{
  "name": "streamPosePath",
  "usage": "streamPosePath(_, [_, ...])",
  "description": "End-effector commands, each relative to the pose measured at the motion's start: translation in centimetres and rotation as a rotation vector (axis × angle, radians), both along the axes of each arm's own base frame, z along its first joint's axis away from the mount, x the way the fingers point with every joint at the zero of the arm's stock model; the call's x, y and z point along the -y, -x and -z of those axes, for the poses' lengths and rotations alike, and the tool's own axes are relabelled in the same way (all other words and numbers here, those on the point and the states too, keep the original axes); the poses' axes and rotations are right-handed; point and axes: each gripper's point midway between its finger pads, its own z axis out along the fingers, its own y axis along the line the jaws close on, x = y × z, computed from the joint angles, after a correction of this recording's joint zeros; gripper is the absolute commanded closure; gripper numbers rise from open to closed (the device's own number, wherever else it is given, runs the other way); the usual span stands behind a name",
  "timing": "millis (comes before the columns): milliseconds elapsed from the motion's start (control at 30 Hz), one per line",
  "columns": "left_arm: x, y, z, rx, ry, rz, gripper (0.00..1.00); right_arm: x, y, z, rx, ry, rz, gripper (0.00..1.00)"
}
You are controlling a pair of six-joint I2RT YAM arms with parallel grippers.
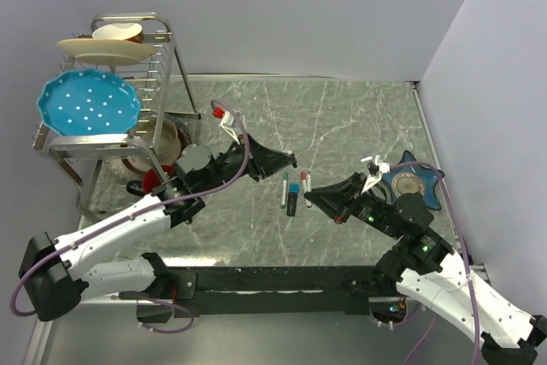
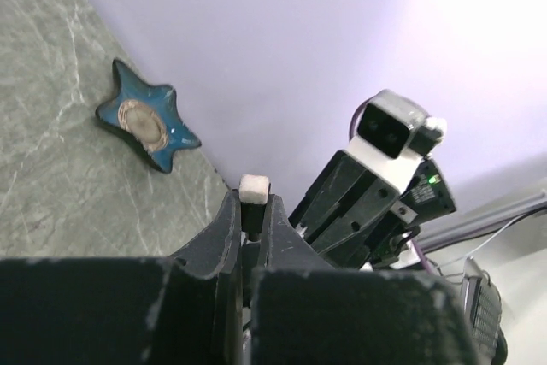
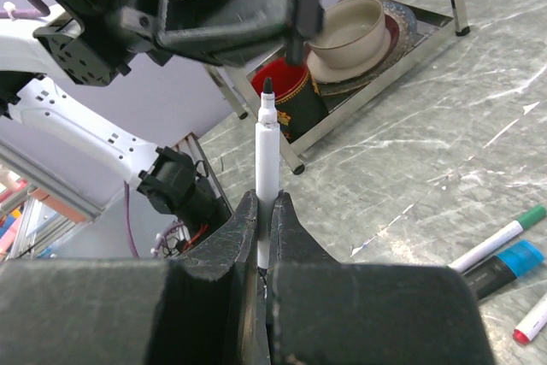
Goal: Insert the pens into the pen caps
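Now, left fingers [image 2: 224,241] clamped on stubby black cap [image 2: 254,203], right fingers [image 3: 242,232] pinching slim white-barrelled pen [image 3: 266,160].

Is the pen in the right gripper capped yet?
Not capped. The pen in the right gripper shows its bare black tip, apart from the cap held by the left gripper.

Surface [image 1: 342,117]: smooth grey-green stone look, white veining, low sheen. Rack [image 1: 162,57]: bright chromed metal wire. Blue plate [image 1: 88,104]: glossy, white-dotted. Star dish [image 2: 145,126]: glossy blue glaze. Bowl [image 3: 346,32]: cream, glazed sheen. Red cup [image 3: 303,91]: glossy. Pen [image 3: 266,160] in right gripper [image 3: 265,211] jaws: smooth white plastic barrel, slight shine. Pen cap [image 2: 254,187] in left gripper [image 2: 252,211] jaws: black plastic, matt white end. Jaws: matt black plastic, edges scuffed pale.
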Motion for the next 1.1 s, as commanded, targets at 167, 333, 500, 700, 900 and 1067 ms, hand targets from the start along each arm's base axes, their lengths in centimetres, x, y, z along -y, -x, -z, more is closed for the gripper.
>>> streamPosePath(167, [-1.0,0.9,-4.7,0.077,0.120,-0.019,0.99,-1.3,0.2,-0.3,-0.001,-0.021,-0.059,1.00])
streamPosePath(333, [0.0,1.4,-4.3,0.088,0.082,0.002,0.99,-1.5,0.3,-0.3,-0.007,-0.019,-0.067,1.00])
streamPosePath(500, [0.6,1.9,-4.1,0.106,0.068,0.023,0.99,-1.5,0.1,-0.2,-0.011,-0.014,-0.059,1.00])
streamPosePath(700, [1.1,2.0,-3.8,0.117,0.042,0.020,0.99,-1.5,0.2,-0.2,-0.014,-0.016,-0.061,1.00])
streamPosePath(900, [1.1,1.9,-4.0,0.144,0.034,0.009,0.99,-1.4,0.3,-0.2,-0.013,-0.015,-0.064,1.00])
streamPosePath(1067, [1.0,1.7,-4.3,0.152,0.033,-0.005,0.99,-1.4,0.4,-0.2,-0.014,-0.014,-0.063,1.00])
